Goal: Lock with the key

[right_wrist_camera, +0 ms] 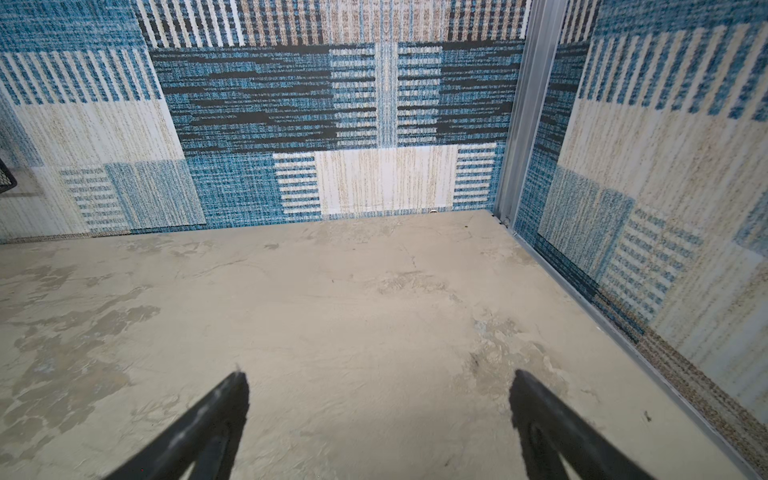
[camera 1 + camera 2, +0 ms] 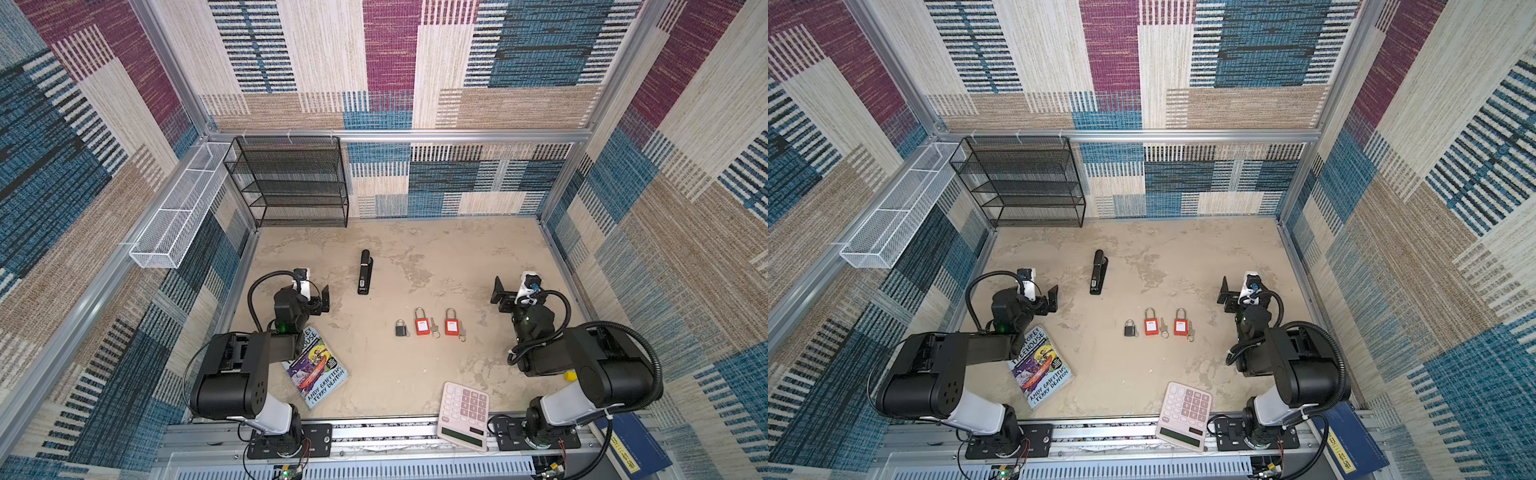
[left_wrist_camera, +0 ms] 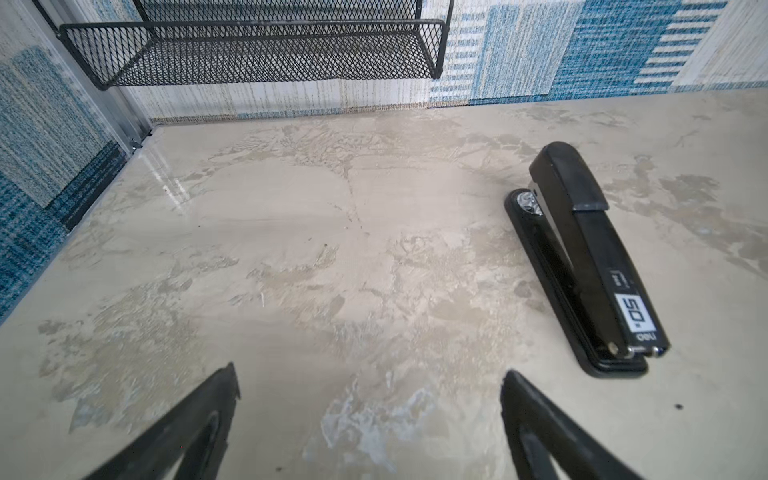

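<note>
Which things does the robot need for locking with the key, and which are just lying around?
For the job: grey padlock, left red padlock, left key, right red padlock, right key.

Just lying about: stapler, book, calculator, black rack, white basket.

A robot test cell in a laboratory is shown, dressed as an office desk. The space is closed in by an aluminium frame (image 2: pixel 415 135) and walls (image 2: pixel 540 62) covered with patterned carpet. The left arm (image 2: pixel 232 374) and the right arm (image 2: pixel 602 365) are bolted to a metal rail (image 2: pixel 374 432) at the tabletop (image 2: pixel 415 374) edge. Office things are laid out (a stapler (image 2: pixel 365 272), a calculator (image 2: pixel 463 415), a black mesh shelf (image 2: pixel 291 183)).
</note>
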{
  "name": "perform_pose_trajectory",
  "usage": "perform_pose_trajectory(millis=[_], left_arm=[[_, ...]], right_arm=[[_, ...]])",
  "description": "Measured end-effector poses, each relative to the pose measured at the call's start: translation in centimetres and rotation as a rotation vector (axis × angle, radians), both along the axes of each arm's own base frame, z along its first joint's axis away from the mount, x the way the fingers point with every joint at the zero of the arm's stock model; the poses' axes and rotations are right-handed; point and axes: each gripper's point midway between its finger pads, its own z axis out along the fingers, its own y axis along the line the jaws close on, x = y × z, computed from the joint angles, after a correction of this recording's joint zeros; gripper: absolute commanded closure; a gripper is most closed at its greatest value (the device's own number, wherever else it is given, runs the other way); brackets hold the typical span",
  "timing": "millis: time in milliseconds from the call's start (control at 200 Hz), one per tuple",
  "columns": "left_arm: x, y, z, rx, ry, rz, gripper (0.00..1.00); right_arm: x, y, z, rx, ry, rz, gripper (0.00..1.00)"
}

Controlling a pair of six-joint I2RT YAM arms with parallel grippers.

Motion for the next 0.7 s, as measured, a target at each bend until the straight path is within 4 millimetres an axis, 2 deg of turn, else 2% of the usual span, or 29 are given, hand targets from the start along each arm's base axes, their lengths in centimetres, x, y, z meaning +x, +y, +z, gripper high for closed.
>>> perform_pose_trajectory(millis=[130, 301, 511, 561, 646, 696], left_arm=[[0.1, 0.8, -0.2, -0.004, 0.015, 0.021, 0.00], [-0.1, 0.6, -0.6, -0.006, 0.031, 0.014, 0.00], [-2.4, -1.1, -1.9, -0.031, 0.030, -0.082, 0.00], [-2.2, -0.5, -1.7, -0.023, 0.023, -0.045, 0.01], [-1.5, 2.0, -1.0, -0.015, 0.006, 0.108, 0.00], [-1.3, 2.6, -0.5, -0.012, -0.009, 0.139, 0.00]], right_arm=[[0.0, 0.0, 0.0, 0.000, 0.000, 0.000, 0.01], [0.0, 0.0, 0.0, 0.000, 0.000, 0.000, 0.01], [0.0, 0.0, 0.0, 0.000, 0.000, 0.000, 0.01], [0.0, 0.0, 0.0, 0.000, 0.000, 0.000, 0.01], [0.0, 0.0, 0.0, 0.000, 0.000, 0.000, 0.01], [0.0, 0.0, 0.0, 0.000, 0.000, 0.000, 0.01]])
